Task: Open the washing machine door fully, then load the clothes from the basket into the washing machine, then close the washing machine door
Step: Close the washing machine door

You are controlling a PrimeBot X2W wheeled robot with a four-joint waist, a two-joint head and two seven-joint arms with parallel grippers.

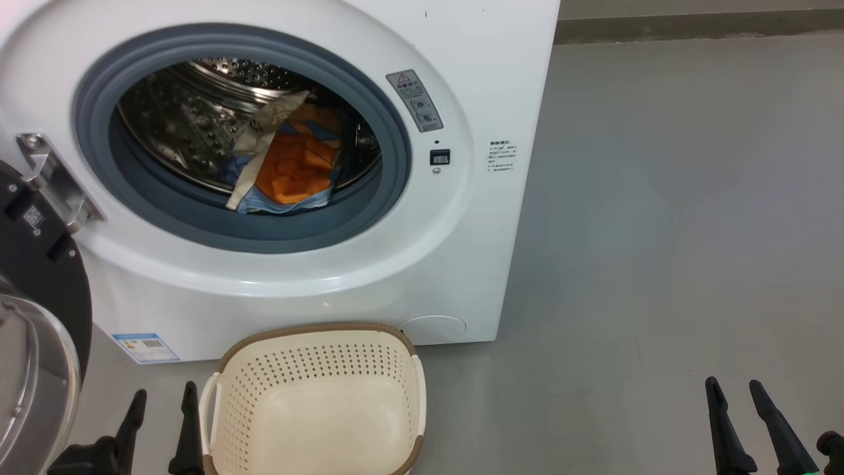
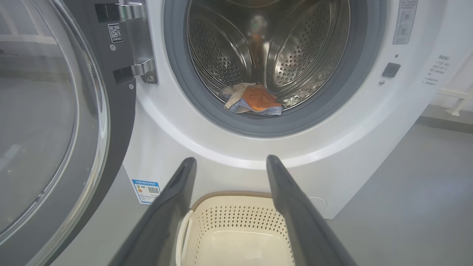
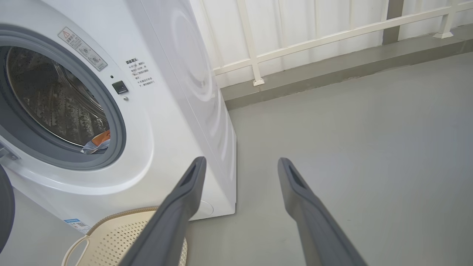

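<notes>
The white washing machine (image 1: 461, 79) stands with its door (image 1: 36, 316) swung wide open to the left, black rim and glass bowl (image 2: 40, 122) facing out. The clothes (image 1: 290, 165), cream, orange and light blue, lie inside the steel drum near its front lip (image 2: 255, 99). The cream basket (image 1: 316, 402) sits on the floor before the machine with nothing in it. My left gripper (image 1: 165, 396) hangs open just left of the basket. My right gripper (image 1: 735, 386) is open over bare floor, far right of the basket.
Grey floor (image 1: 659, 231) stretches to the right of the machine. A white railing (image 3: 314, 37) on a low kerb runs behind it. The open door takes up the room at the left.
</notes>
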